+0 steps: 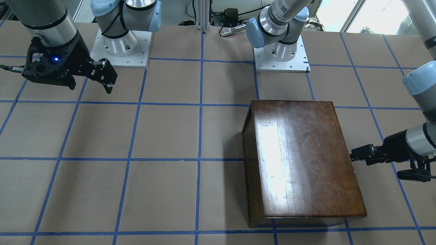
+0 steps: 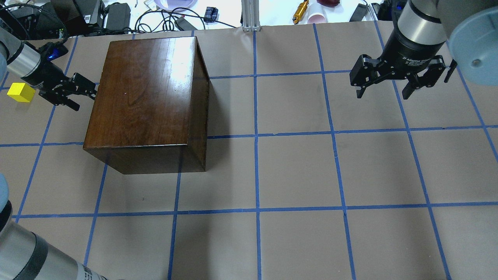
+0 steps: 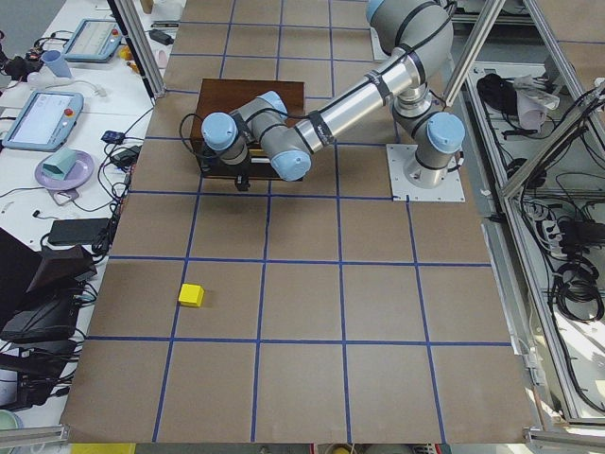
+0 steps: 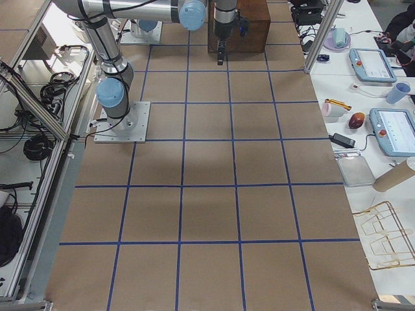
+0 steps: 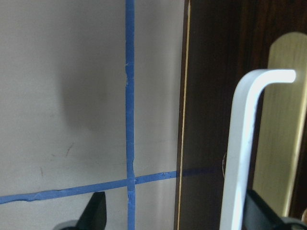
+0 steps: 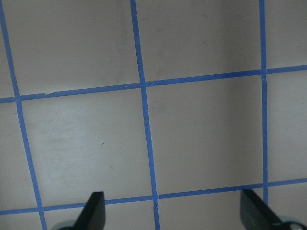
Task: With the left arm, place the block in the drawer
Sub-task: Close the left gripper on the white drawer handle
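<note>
The yellow block [image 2: 21,92] lies on the table at the far left, to the left of my left gripper and apart from it; it also shows in the exterior left view [image 3: 192,295]. The dark brown cabinet [image 2: 148,101] stands with its drawer pushed in. The drawer's front panel [image 5: 211,96] and its pale bent handle [image 5: 244,143] fill the right part of the left wrist view. My left gripper [image 2: 86,100] is open at the cabinet's front, and the handle lies between its fingers [image 5: 96,215]. My right gripper [image 2: 383,91] is open and empty, high over the bare table far to the right.
Cables, power bricks and small items lie beyond the table's far edge [image 2: 155,15]. The two arm bases [image 1: 119,51] stand at the robot's side of the table. Blue tape lines [image 2: 255,136] grid the brown table top.
</note>
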### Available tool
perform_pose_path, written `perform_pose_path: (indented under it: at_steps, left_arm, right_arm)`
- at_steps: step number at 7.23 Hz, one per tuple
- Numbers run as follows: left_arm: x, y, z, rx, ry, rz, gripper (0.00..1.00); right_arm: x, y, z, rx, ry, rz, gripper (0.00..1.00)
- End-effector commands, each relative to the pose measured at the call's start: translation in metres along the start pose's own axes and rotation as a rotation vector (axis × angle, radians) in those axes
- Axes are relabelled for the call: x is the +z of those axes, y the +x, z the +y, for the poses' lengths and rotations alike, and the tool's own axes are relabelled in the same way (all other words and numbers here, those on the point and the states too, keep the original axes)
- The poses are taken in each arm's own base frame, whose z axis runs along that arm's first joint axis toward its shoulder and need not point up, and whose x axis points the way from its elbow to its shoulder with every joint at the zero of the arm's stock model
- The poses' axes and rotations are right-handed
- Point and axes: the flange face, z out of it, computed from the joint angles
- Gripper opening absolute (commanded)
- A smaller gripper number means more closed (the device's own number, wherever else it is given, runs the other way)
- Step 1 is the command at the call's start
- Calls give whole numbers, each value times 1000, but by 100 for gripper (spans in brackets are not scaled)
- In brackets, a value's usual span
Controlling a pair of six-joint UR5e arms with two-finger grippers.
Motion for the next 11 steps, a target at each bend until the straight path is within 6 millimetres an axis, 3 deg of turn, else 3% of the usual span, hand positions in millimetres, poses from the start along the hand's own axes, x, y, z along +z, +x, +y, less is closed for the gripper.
perform_pose_path:
  at_steps: [1,11]
  left_arm:
    - [3,-1,-1,-3,-3,1,100]
    - [-12,-10,-3,10,12,-107,100]
  right_arm:
    - [0,0,0,0,1,0,100]
    - [0,0,0,0,-1,0,100]
